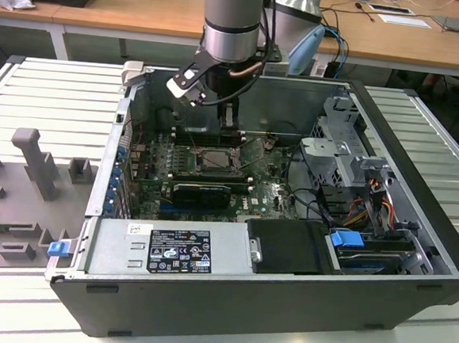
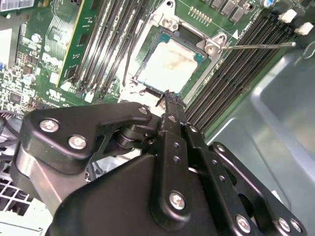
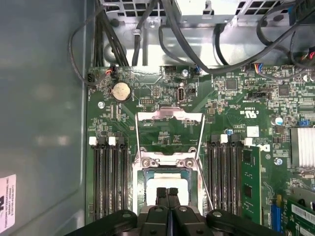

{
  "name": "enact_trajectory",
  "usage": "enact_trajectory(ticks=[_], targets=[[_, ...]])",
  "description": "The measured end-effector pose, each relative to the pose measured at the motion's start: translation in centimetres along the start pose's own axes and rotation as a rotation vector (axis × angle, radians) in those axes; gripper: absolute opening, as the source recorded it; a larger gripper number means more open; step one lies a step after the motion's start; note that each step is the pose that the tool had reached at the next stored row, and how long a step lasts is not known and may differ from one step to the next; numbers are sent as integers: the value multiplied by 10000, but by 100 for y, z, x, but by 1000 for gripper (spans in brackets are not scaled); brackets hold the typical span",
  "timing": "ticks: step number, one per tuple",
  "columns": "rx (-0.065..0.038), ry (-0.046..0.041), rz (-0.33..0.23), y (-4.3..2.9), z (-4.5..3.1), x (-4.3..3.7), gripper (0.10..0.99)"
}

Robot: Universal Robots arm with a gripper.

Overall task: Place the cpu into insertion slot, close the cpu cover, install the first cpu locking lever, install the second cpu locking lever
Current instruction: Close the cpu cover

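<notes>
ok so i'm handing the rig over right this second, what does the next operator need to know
Gripper: fingers shut, holding nothing, poised over the socket; contact unclear.
Small square silvery-faced cpu: seated in the dark-framed square insertion slot.
Thin silver frame-shaped cpu cover: flipped open, lying back from the socket.
Two thin wire locking levers: appear unlatched.
Done: cpu placed.
Left: cover closed, both levers installed.

Black, screw-studded hand (image 3: 167,192) — silver-grey arm (image 1: 232,13)
</notes>
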State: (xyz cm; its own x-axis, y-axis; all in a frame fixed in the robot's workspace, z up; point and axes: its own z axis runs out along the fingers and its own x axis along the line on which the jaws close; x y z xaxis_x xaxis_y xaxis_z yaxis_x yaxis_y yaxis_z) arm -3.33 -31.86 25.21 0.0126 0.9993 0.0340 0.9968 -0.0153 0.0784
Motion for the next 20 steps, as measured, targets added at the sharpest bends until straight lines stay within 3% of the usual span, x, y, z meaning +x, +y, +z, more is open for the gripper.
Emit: enact_trajectory(ticks=[3, 10, 12, 16, 20], targets=[[1, -3, 1, 56, 3, 0, 106], [-1, 1, 1, 84, -71, 5, 106], [0, -1, 1, 150, -67, 6, 106], [1, -2, 1, 174, -67, 6, 106], [2, -3, 0, 250, -73, 8, 106]])
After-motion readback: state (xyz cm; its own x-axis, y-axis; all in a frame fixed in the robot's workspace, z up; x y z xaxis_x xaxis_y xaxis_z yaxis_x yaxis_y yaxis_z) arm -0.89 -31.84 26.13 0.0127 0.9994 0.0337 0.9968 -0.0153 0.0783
